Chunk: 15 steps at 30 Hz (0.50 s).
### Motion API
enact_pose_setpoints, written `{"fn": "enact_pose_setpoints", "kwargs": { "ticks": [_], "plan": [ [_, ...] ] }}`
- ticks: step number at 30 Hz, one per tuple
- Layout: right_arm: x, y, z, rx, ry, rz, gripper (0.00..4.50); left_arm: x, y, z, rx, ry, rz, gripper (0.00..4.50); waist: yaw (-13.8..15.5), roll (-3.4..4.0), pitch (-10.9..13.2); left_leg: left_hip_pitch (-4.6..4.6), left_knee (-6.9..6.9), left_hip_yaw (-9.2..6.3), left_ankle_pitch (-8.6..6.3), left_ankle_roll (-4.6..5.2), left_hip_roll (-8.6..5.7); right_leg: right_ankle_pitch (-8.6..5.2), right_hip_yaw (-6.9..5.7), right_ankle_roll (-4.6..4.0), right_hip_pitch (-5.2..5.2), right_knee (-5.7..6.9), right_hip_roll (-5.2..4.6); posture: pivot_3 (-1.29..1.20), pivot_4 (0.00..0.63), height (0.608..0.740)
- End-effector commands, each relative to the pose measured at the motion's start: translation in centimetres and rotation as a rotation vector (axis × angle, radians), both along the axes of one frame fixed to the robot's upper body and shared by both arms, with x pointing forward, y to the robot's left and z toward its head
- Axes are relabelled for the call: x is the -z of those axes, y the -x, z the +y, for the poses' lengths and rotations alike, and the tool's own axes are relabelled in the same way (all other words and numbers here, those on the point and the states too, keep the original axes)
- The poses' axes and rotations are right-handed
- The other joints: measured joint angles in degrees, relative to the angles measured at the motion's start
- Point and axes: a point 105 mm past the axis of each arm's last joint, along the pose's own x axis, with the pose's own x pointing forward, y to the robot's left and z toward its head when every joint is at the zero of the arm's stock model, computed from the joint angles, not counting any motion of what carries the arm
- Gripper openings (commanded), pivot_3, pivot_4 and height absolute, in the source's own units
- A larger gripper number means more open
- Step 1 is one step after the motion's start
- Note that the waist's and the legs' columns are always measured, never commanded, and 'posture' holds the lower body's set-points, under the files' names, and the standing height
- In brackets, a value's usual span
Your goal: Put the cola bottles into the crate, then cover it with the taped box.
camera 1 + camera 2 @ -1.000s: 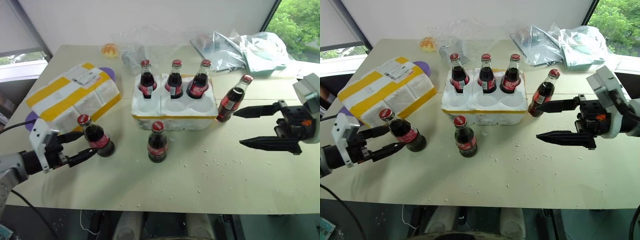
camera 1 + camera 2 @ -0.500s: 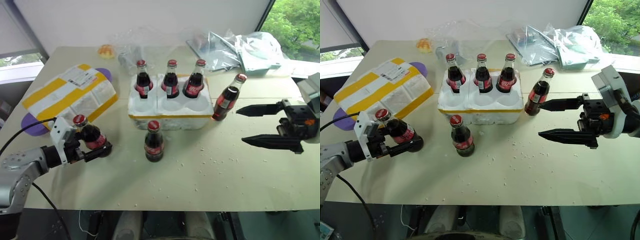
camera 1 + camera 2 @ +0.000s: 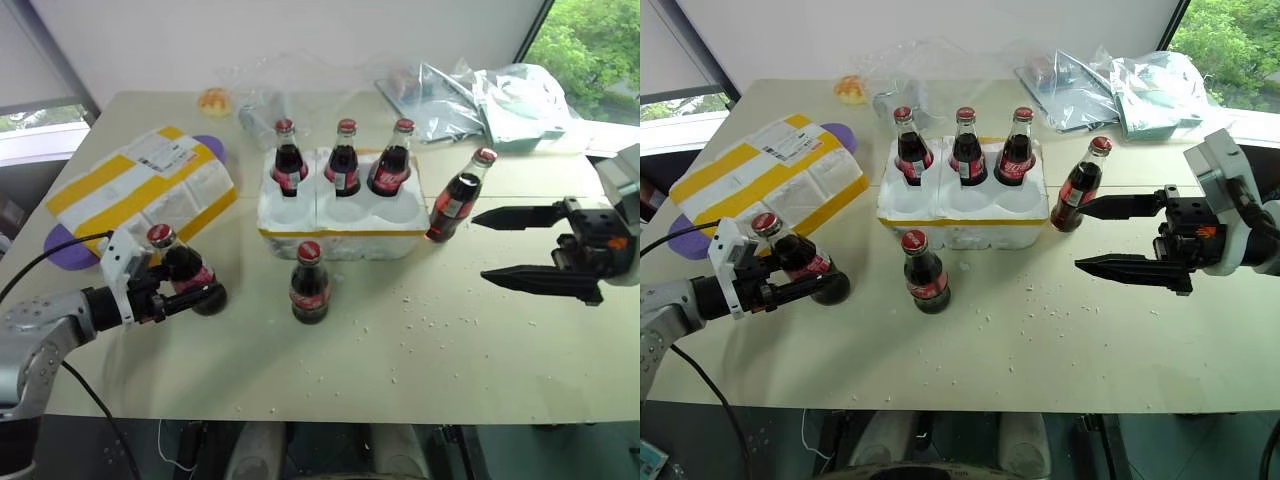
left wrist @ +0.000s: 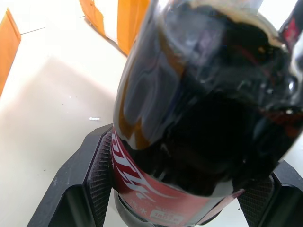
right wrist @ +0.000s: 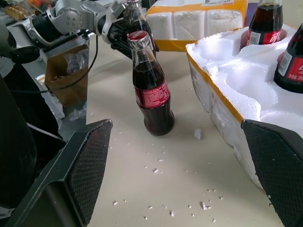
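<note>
Cola bottles are your job here, and going left to right: the taped box (image 3: 140, 188) lies at the desk's (image 3: 420, 350) far left with its white shipping label up, print too small to read. Just in front of it your left hand (image 3: 183, 297) has its fingers closed against the sides of a bottle (image 3: 186, 278), low on the red label; in the left wrist view both pads press the glass. Before lifting, make sure the grip is firm and the bottle upright, then carry it high enough to clear the crate's rim and lower it straight into an empty front well. Next a loose bottle (image 3: 309, 284) stands just before the crate (image 3: 340, 225), which holds three bottles in its back row. A sixth bottle (image 3: 457, 199) stands at the crate's right corner. Your right hand (image 3: 512, 245) hovers wide open, empty, near it. Labels carry white script and small print I cannot read.
</note>
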Motion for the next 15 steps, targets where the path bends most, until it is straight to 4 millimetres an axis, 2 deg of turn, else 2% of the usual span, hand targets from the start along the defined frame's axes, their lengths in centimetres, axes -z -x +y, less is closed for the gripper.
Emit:
{"fn": "enact_pose_setpoints", "kwargs": {
  "ticks": [1,6,10,13,15],
  "plan": [
    [-1.1,0.4,0.0,-0.008,-0.009,-0.064,4.50,-5.0,-0.4,-0.8,0.088,0.013,-0.109,2.82,0.1,-0.02,0.0,-0.01,0.01,0.00,0.00,0.00,0.00,0.00,0.00,0.00,0.00,0.01,0.00,0.00,0.150,0.737],
    [-1.0,0.4,0.1,-0.001,-0.016,-0.067,4.50,-9.8,-1.5,-2.5,0.215,0.032,-0.156,2.82,-0.1,-0.04,0.0,-0.04,0.02,0.02,0.01,0.00,-0.04,0.10,0.01,0.21,0.02,-0.02,-0.02,0.00,0.150,0.737],
    [-0.8,0.5,0.3,0.009,-0.020,-0.070,4.50,-13.0,-3.2,-4.4,0.293,0.062,-0.205,2.82,-0.1,-0.06,0.0,-0.04,-0.02,0.02,0.01,0.01,-0.05,0.11,0.00,0.30,0.00,0.01,0.00,0.00,0.150,0.737],
    [-0.7,0.5,0.4,0.023,-0.028,-0.071,4.50,-14.3,-5.3,-5.9,0.326,0.104,-0.220,2.82,-0.1,-0.07,0.0,-0.04,0.02,0.01,0.02,0.01,-0.06,0.13,0.00,0.33,0.02,0.04,0.02,0.00,0.150,0.737],
    [-0.6,0.6,0.5,0.031,-0.030,-0.073,4.50,-14.3,-6.6,-6.8,0.347,0.102,-0.220,2.82,-0.1,-0.07,0.0,-0.03,0.05,0.01,0.02,0.01,-0.07,0.16,0.00,0.39,0.04,0.04,0.02,0.00,0.150,0.737]
  ]
}}
